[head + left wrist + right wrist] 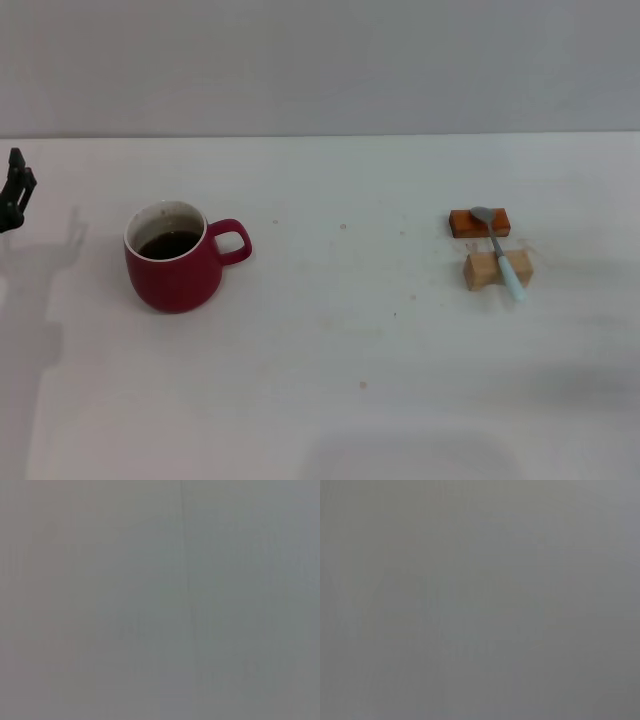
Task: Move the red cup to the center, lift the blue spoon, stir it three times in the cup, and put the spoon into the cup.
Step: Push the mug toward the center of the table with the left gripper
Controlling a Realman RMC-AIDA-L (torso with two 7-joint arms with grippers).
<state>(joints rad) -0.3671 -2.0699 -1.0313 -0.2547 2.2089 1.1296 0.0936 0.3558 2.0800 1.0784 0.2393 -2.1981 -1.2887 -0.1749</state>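
Peeking in at the far left edge of the head view, the left gripper [14, 190] shows only as a dark, angular piece above the white bench [330, 400], well apart from everything else — whether it is released or clenched I cannot tell. To its right stands the red cup [178, 260], a rounded, glossy dark red ceramic mug on the left part of the bench, upright, with its loop handle turned toward the right. Its rim and inner wall are whitish and speckled, and dark liquid fills the lower part of it.

Well over to the right lie two small blocks, one behind the other: a flat orange block [480, 222] farther back and a tan wooden block [497, 269] nearer, notched along its sides. The blue spoon [500, 253] rests across both — its grey metal bowl on the orange block, its thin neck running down to a pale blue handle that crosses the tan block and overhangs its near edge.

The right gripper is out of sight, and both wrist views show only plain grey.
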